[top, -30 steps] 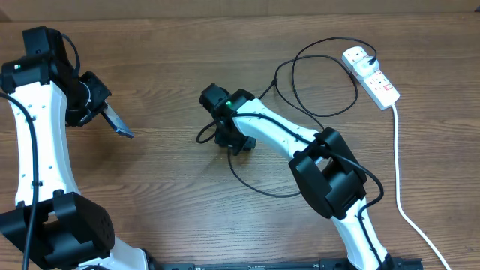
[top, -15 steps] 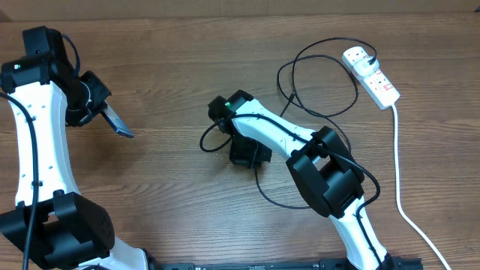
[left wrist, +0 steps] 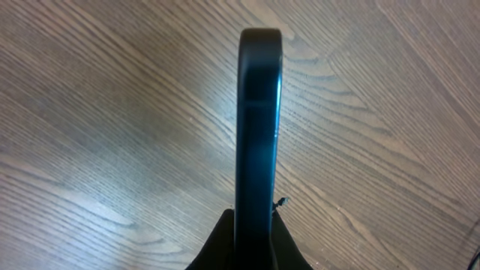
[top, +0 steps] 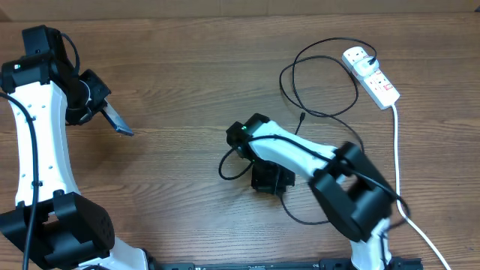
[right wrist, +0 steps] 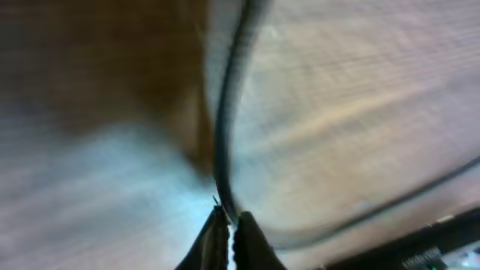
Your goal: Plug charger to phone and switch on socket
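Note:
My left gripper (top: 103, 111) is shut on the phone (top: 120, 124) and holds it off the table at the left. In the left wrist view the phone (left wrist: 259, 127) stands edge-on, dark blue, between my left gripper's (left wrist: 255, 229) jaws. The black charger cable (top: 326, 112) loops across the table from the white socket (top: 371, 73) at the back right, where its plug sits. My right gripper (top: 268, 178) is low over the table's middle. The blurred right wrist view shows my right gripper (right wrist: 229, 221) pinched shut on the charger cable (right wrist: 229, 112).
The socket's thick white cord (top: 397, 172) runs down the right side to the front edge. A loop of cable (top: 225, 169) lies just left of my right gripper. A slack cable end (top: 301, 115) lies near the centre.
My right gripper has moved toward the front right, shutting on the cable and dragging it along; the loops have shifted. The left arm and phone have not moved.

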Robot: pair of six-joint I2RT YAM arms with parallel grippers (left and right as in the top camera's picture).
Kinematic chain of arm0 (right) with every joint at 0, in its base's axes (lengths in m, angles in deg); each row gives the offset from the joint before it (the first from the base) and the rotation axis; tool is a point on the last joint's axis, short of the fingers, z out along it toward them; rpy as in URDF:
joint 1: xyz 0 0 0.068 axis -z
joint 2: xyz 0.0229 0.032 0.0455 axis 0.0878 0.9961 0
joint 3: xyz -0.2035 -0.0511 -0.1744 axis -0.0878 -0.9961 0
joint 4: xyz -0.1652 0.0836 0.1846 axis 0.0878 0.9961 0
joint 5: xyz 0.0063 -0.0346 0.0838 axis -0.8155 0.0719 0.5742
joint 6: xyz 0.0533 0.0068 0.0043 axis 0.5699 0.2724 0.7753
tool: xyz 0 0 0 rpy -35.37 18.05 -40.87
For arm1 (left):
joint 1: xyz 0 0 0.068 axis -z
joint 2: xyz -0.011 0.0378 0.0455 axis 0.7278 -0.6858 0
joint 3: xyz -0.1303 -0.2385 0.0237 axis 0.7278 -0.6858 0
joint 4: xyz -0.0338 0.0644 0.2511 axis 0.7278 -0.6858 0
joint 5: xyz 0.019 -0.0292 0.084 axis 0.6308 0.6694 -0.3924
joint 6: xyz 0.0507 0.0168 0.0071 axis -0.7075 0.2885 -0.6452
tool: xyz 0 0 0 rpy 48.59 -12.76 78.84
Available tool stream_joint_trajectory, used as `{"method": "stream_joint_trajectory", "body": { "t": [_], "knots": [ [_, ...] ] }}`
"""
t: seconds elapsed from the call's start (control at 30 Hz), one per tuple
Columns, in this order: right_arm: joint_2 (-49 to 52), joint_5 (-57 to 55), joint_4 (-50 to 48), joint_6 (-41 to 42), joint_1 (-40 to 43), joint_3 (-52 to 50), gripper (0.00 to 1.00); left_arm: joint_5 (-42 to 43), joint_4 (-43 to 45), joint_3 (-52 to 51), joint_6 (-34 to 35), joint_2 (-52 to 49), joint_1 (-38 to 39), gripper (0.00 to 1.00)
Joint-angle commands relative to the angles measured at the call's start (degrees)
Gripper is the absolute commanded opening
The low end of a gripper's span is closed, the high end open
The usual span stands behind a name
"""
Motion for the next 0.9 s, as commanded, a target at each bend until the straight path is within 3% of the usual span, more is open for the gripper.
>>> {"method": "stream_joint_trajectory", "body": {
  "t": [0.0, 0.03, 0.07, 0.3, 0.47, 0.67, 0.77, 0.87],
  "knots": [
    [-9.7, -0.6, -0.1, -1.2, 0.4, 0.6, 0.60, 0.7, 0.8, 0.8, 0.2, 0.5, 0.5, 0.04],
    [-11.1, -0.8, -0.1, -1.6, 1.1, 0.8, 0.73, 0.7, 0.8, 0.8, 0.2, 0.5, 0.6, 0.04],
    [-12.1, -1.0, -0.1, -1.6, 2.0, 1.1, 0.77, 0.7, 0.8, 0.8, 0.2, 0.5, 0.6, 0.04],
    [-13.2, -1.2, -5.0, -3.0, 13.0, 2.1, 0.79, 0.8, 0.7, 0.8, 0.2, 0.5, 0.6, 0.04],
    [-13.0, -1.4, -14.8, -3.0, 21.5, 2.1, 0.72, 2.0, 0.7, 0.8, 0.2, 0.5, 0.9, 0.04],
    [-11.1, -0.5, -20.1, -3.3, 28.9, 2.1, 0.60, 2.0, 0.6, 0.8, 0.2, 0.5, 0.9, 0.04],
    [-9.3, 2.3, -21.6, -5.8, 29.6, 2.1, 0.49, 1.9, 0.7, 0.8, 0.2, 0.5, 1.1, 0.04],
    [-7.3, 2.5, -23.0, -7.2, 28.2, 2.1, 0.49, 2.0, 1.0, 0.8, 0.2, 0.5, 1.3, 0.04]
  ]
}}
